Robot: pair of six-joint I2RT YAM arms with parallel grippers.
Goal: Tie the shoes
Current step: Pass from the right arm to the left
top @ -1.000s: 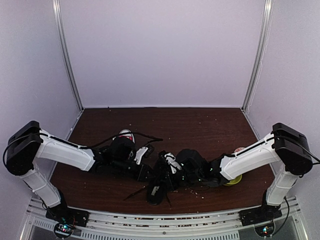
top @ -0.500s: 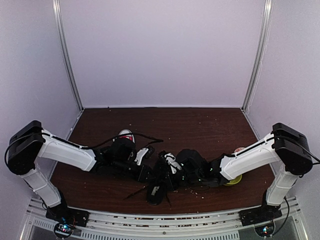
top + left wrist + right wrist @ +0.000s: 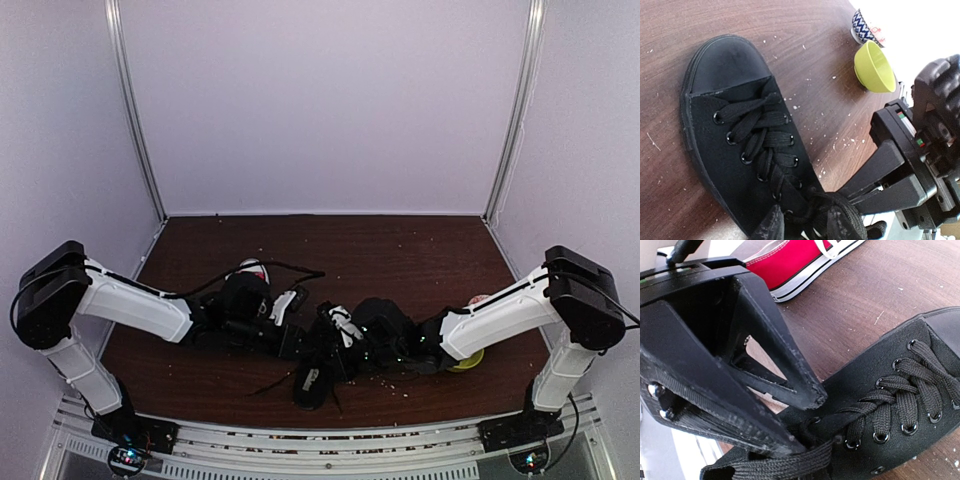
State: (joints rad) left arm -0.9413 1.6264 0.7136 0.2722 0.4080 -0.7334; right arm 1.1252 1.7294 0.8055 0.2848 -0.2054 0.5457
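Note:
The black shoe (image 3: pixel 312 380) lies near the front edge, toe toward the arms, and it fills the left wrist view (image 3: pixel 725 75). My left gripper (image 3: pixel 805 225) stands over its tongue end with the fingers apart. Black lace (image 3: pixel 842 207) lies loosely between and around them, unpinched. The right wrist view shows a gap of bare table between the left gripper's (image 3: pixel 805 420) fingers. My right gripper (image 3: pixel 842 194) is shut, its tips against the same bunch of lace. Whether it pinches a strand is hidden. The red shoe (image 3: pixel 250 268) sits behind my left wrist, mostly covered.
A yellow bowl (image 3: pixel 872 67) and a blue-patterned cup (image 3: pixel 862 27) stand at the right, by my right forearm. A loose flat lace end (image 3: pixel 780 465) trails from the black shoe. White crumbs speckle the brown table (image 3: pixel 400 250).
My left gripper's fingers have spread a little wider around the lace. Both arms and the shoes have hardly moved.

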